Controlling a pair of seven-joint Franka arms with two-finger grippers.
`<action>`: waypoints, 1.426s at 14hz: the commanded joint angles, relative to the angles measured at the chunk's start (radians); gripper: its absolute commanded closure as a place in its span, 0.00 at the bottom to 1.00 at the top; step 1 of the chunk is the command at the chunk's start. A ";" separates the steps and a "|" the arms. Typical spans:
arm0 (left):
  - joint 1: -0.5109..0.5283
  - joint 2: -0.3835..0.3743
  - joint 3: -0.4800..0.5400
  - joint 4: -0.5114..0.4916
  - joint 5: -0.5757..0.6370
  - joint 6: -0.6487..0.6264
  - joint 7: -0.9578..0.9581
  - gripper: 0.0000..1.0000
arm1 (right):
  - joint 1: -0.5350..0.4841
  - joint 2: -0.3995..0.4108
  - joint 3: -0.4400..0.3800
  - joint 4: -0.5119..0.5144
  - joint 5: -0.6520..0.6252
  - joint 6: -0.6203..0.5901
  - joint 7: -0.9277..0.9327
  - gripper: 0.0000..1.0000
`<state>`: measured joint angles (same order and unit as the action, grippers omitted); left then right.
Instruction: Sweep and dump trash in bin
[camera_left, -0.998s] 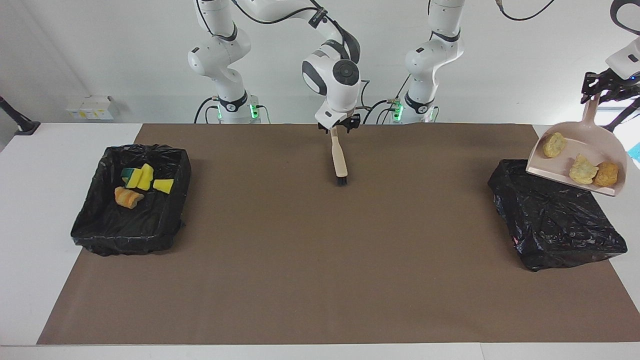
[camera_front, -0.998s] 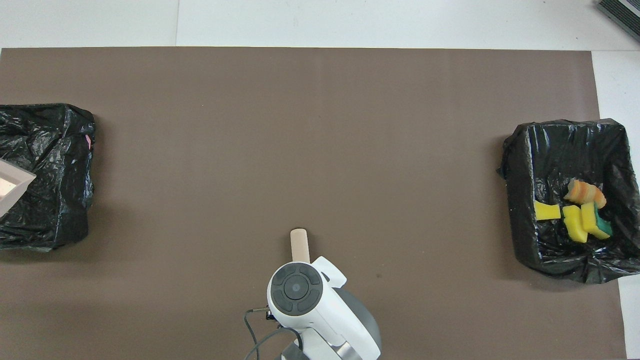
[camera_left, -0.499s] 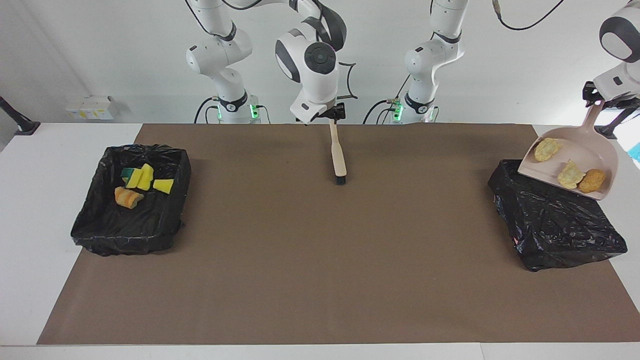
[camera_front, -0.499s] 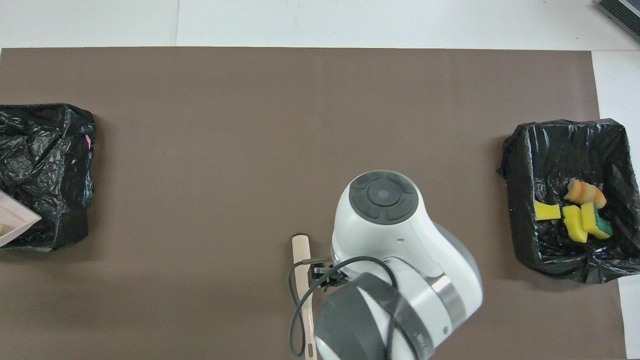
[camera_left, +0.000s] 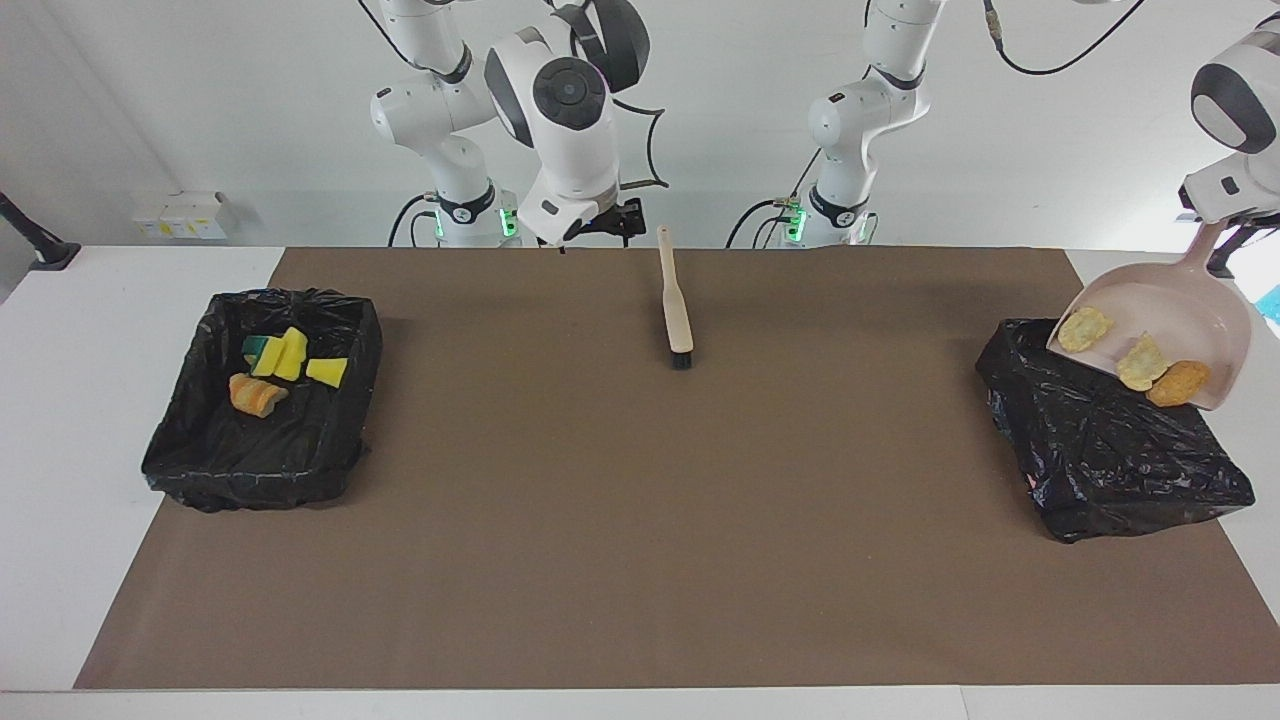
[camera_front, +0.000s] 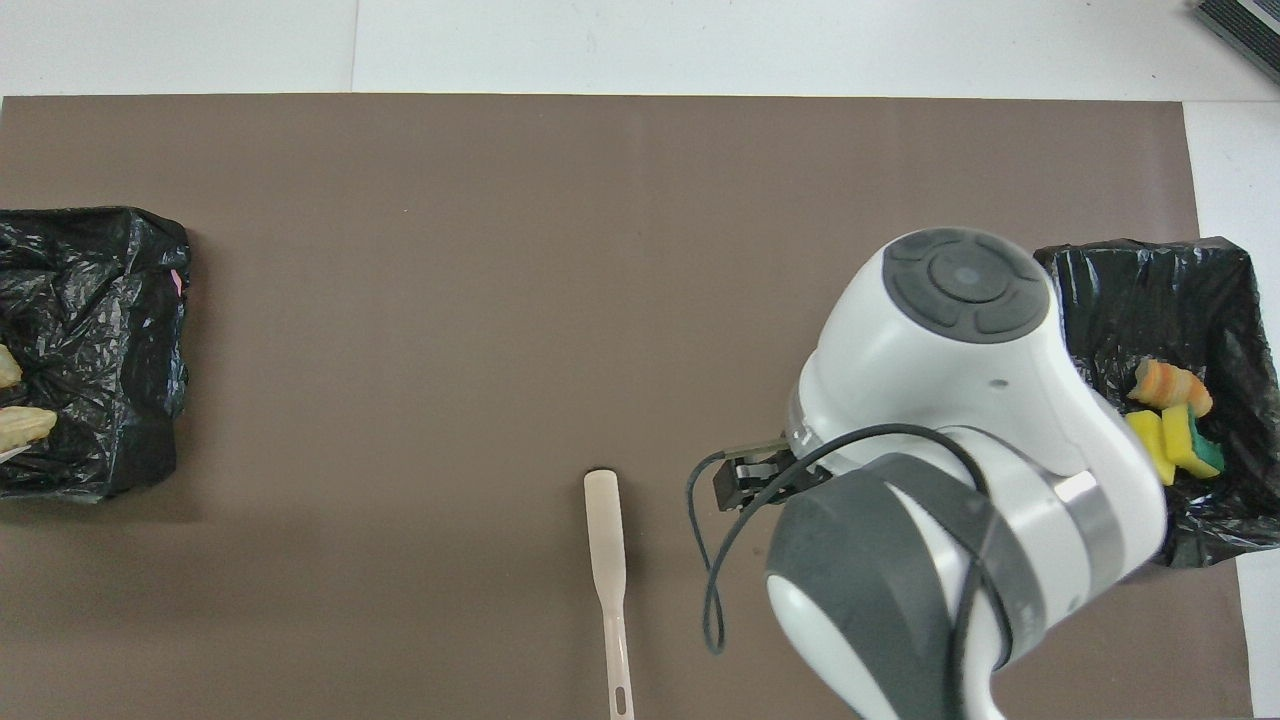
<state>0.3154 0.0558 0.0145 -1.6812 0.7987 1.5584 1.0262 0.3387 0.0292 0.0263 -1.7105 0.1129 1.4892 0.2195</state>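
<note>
The dustpan (camera_left: 1170, 320), gripped by the left end effector (camera_left: 1215, 215) over a bin (camera_left: 1110, 450), is shown whole only in the facing view. The right end effector (camera_left: 612, 218) is spread wide, empty, beside the brush (camera_left: 677, 305).

Green-and-yellow blocks (camera_left: 282, 354) and an orange-striped piece (camera_left: 256, 393) lie in the black-lined bin (camera_left: 200, 450) at the right arm's end. Three pale yellow and tan-orange lumps (camera_left: 1140, 362) sit in the tilted beige dustpan (camera_left: 1190, 310) over the other bin (camera_left: 1110, 450).

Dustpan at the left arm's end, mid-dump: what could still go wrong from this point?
1. The dustpan is tilted over the edge of the black bin nearest the robots, so its three lumps could land on the rim or the table.
2. That bin's liner looks crumpled and closed over; scraps may roll off.
3. The left gripper holds only the handle's tip; the pan could twist.
</note>
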 joint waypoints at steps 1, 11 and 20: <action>-0.037 0.015 0.012 0.024 0.080 0.009 0.002 1.00 | -0.107 -0.008 0.012 0.052 -0.041 0.000 -0.116 0.00; -0.118 0.010 0.004 0.141 0.004 0.008 0.009 1.00 | -0.320 -0.002 -0.023 0.103 -0.207 0.086 -0.445 0.00; -0.219 -0.016 -0.059 0.161 -0.450 -0.046 -0.458 1.00 | -0.372 -0.002 -0.026 0.114 -0.105 0.094 -0.285 0.00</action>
<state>0.1393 0.0578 -0.0503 -1.5185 0.4186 1.5506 0.6732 -0.0301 0.0236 -0.0024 -1.6085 -0.0153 1.5693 -0.0920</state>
